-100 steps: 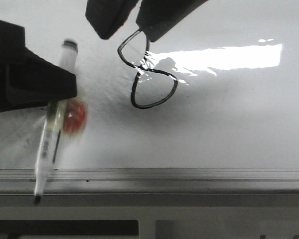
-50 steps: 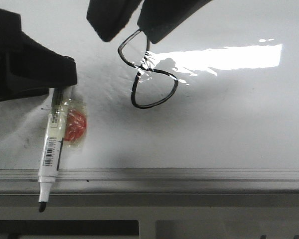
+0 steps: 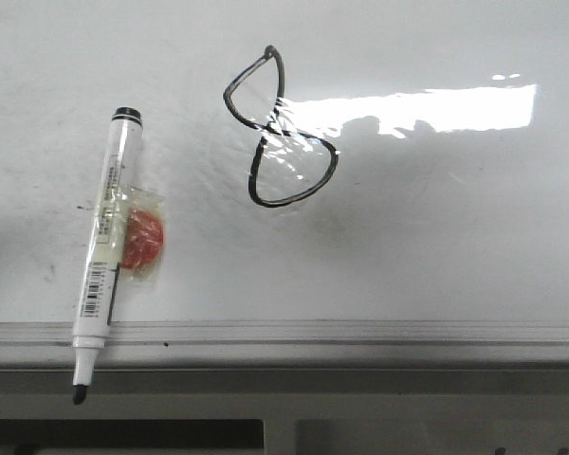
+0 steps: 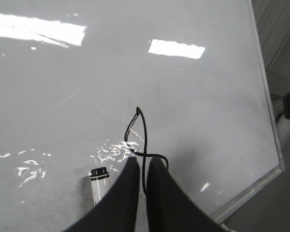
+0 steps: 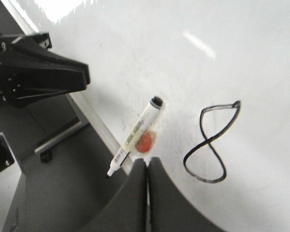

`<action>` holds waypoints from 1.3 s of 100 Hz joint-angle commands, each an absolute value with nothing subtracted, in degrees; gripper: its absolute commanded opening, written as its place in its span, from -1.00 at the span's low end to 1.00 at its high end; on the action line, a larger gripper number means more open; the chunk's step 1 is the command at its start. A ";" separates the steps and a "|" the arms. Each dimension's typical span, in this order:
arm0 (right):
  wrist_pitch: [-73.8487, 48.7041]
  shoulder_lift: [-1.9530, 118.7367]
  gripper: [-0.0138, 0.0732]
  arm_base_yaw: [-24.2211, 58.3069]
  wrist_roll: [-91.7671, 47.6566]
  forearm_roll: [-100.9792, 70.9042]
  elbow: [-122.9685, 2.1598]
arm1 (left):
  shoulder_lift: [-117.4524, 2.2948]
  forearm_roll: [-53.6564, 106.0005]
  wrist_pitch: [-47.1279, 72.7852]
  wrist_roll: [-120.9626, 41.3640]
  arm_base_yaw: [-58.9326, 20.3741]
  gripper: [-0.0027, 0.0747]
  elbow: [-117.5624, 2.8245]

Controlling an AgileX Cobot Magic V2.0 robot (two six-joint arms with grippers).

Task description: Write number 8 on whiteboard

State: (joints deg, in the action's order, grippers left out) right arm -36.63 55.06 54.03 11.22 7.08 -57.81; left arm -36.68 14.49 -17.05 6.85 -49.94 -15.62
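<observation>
Drawn number 8 (image 3: 283,133) on whiteboard (image 3: 436,246), marker (image 3: 104,251) lying beside it

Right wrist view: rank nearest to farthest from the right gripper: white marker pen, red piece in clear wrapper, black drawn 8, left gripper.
1. White marker pen and red piece in clear wrapper, lying together just ahead of the right gripper; too close to call.
2. Black drawn number 8, farther out on the board.
3. Left gripper, off the board's edge, beyond the marker.

A black hand-drawn number 8 (image 3: 280,133) stands on the whiteboard (image 3: 455,237); the marker's (image 3: 104,251) label is illegible
</observation>
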 commanded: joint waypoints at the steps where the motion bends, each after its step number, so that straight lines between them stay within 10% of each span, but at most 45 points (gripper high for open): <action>1: -27.24 48.87 -0.83 54.12 10.97 11.23 -54.96 | -31.39 13.77 -19.08 7.39 -50.42 -0.98 -14.84; 53: -9.28 17.64 -0.83 54.12 10.87 19.33 -23.00 | -11.53 13.99 -16.19 6.96 -50.42 -0.98 -4.84; 130: -11.85 16.05 -0.83 54.12 10.87 19.33 -19.81 | -11.53 14.08 -15.33 6.96 -50.06 -0.98 -3.98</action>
State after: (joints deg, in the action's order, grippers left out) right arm -15.79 15.76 54.03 11.12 18.25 -18.36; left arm -11.00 14.15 -11.20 6.85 -49.94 -2.93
